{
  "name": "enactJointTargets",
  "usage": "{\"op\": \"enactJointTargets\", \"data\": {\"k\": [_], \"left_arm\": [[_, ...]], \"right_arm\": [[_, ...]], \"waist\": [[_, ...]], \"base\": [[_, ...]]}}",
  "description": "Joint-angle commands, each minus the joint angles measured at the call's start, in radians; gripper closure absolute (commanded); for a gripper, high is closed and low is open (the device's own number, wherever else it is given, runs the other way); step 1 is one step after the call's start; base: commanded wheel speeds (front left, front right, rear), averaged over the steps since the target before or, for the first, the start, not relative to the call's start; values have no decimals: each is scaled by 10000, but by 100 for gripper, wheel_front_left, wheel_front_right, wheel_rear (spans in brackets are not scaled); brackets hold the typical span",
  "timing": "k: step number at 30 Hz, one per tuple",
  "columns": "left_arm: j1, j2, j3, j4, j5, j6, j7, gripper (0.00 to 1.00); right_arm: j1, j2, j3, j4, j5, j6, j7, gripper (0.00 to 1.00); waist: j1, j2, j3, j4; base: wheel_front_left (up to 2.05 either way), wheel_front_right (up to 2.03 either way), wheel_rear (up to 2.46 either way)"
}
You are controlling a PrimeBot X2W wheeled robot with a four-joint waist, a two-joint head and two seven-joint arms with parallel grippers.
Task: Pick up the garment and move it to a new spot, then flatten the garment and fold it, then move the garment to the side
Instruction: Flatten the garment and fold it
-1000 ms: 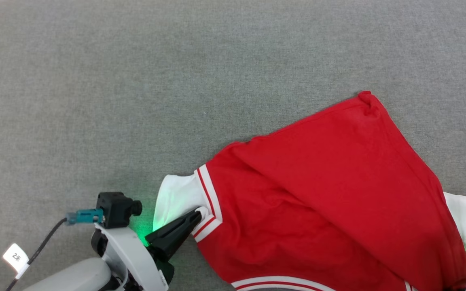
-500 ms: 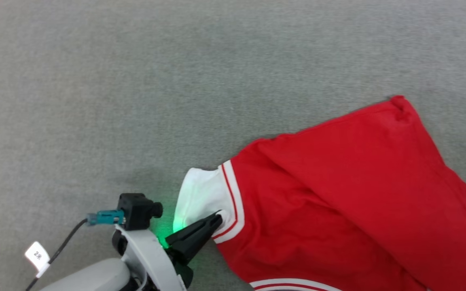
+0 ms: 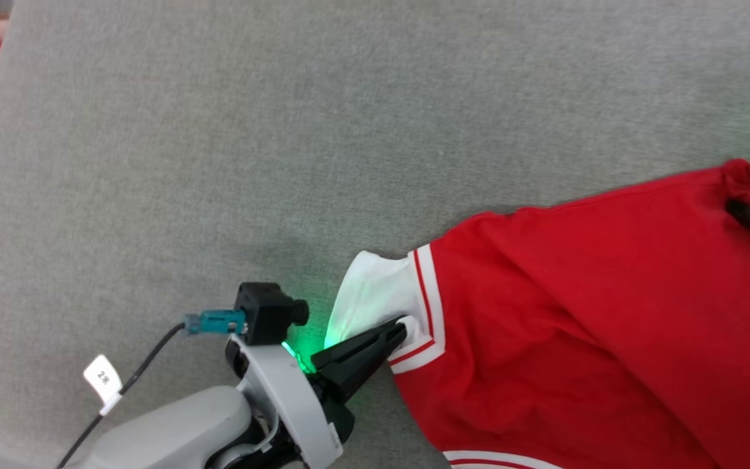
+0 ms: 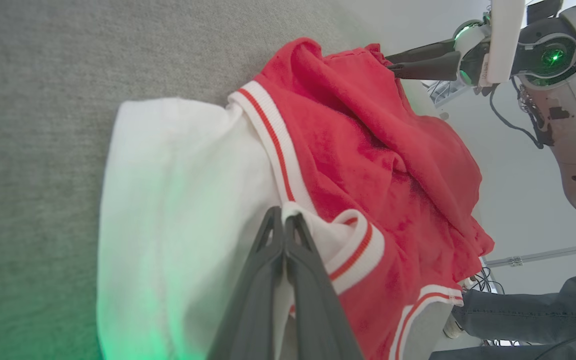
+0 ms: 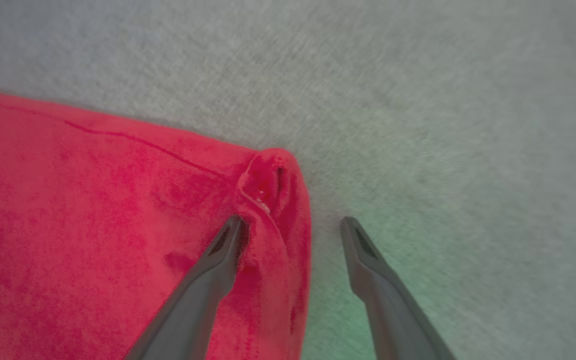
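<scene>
- A red jersey garment [image 3: 577,326] lies rumpled on a grey, felt-like surface [image 3: 219,130]. It spreads across the lower right of the head view, its soft knit thrown into shallow folds.
- A white short sleeve [image 3: 375,296] fans out at the garment's left edge. It is bordered by a ribbed white band [image 3: 428,293] with a thin red stripe.
- The left end effector [image 3: 401,327] has its two long, dark, tapered fingers pressed together on a pleat of the white sleeve, just beside the striped band. Green light from the wrist tints the cloth.
- Seen from the left wrist, that end effector [image 4: 283,220] has the sleeve bunched into a small ridge at its tips.
- The right end effector [image 5: 292,222] stands spread wide at the garment's far corner [image 5: 268,175], a puckered knot of red fabric. One finger is over cloth, the other over bare surface, and nothing is gripped.
- A person's leg [image 4: 518,310] in blue denim shows at the lower right of the left wrist view.
</scene>
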Motion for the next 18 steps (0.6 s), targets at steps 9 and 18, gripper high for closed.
{"op": "enactJointTargets", "data": {"k": [9, 18], "left_arm": [[-220, -181, 317, 405, 103, 18, 12, 100], [-511, 422, 1516, 102, 276, 15, 10, 100]], "right_arm": [[-537, 65, 1287, 1295, 440, -14, -746, 100], [-1667, 778, -179, 2699, 433, -12, -2736, 100]], "waist": [[0, 0, 263, 201], [0, 0, -571, -439]], "base": [[0, 0, 0], [0, 0, 0]]}}
